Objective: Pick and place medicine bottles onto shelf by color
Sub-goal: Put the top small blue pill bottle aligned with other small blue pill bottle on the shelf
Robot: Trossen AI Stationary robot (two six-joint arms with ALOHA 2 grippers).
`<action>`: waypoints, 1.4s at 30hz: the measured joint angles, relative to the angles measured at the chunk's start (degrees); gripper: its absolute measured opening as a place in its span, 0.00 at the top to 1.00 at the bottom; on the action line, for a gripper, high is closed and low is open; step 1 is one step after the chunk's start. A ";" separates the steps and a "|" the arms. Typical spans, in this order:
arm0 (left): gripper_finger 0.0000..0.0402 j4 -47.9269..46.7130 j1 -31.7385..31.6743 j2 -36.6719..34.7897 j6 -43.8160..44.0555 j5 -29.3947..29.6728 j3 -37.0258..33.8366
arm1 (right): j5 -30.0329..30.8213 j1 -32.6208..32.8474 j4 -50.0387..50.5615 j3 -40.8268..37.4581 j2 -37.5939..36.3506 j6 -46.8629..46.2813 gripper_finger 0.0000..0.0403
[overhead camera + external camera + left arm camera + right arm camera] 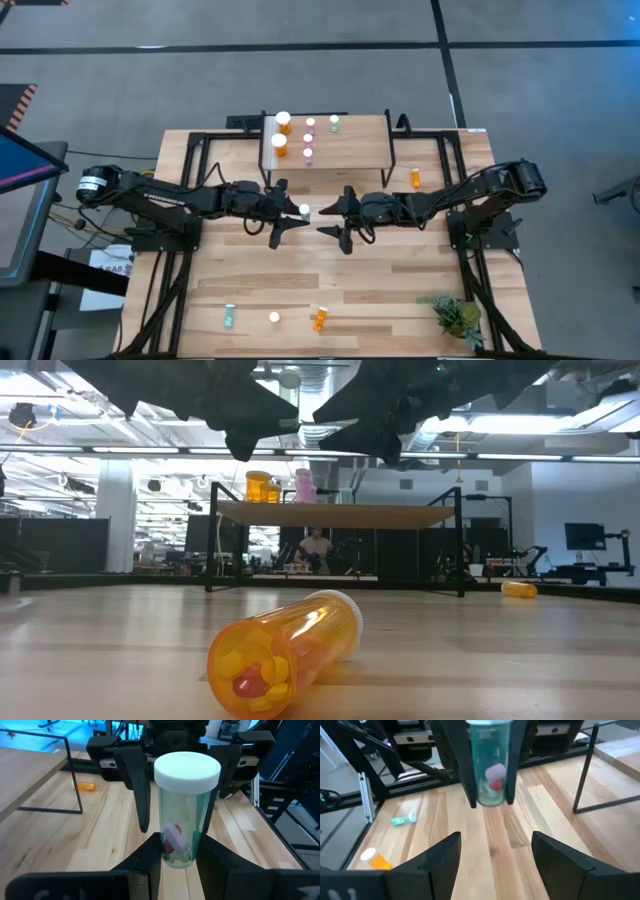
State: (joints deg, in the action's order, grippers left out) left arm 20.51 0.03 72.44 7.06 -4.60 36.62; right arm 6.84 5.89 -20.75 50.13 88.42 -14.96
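Note:
My left gripper [300,214] hangs above the middle of the table, shut on a teal-green medicine bottle [182,815] with a white cap [304,210]. My right gripper [322,220] faces it from the table's right. It is open, and its fingers [440,862] stop just short of the bottle. The shelf [350,150] at the far side carries two wide orange bottles [281,133], three pink ones [308,140] and a teal one [334,122], all upright. My left gripper pinches the bottle's lower body [176,851] between its two fingers [150,857], near the bottle's base. The fingers come nearly level from the table's left. The bottle stands upright in the hold, cap up, lifted clear of the table.
An orange bottle [415,178] lies on the table right of the shelf. Near the front edge lie a teal bottle [228,318], a white-capped one [274,317] and an orange one [285,655]. A small green plant [458,315] stands at the near right corner.

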 joint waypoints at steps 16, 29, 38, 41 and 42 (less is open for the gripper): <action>0.79 -5.47 0.03 0.00 0.14 -0.10 0.00 | 2.31 0.08 1.36 -0.01 1.03 -1.55 0.34; 0.79 -9.62 0.72 0.00 0.87 -0.08 -0.02 | 2.31 0.08 -0.33 0.02 0.92 -1.05 0.34; 0.79 -9.63 0.70 0.00 0.13 -0.02 -0.02 | 2.29 -0.05 -4.71 0.02 0.92 1.99 0.34; 0.79 -9.63 0.70 0.00 0.09 0.02 -0.02 | 2.30 -0.70 -6.32 0.02 0.92 1.94 0.34; 0.79 -9.63 0.70 0.00 0.08 0.02 -0.02 | 2.34 -1.04 -6.70 0.02 0.92 1.53 0.34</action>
State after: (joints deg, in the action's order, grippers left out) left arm 10.88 0.73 72.44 7.14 -4.58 36.60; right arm 9.18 4.85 -27.45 50.15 89.34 -13.43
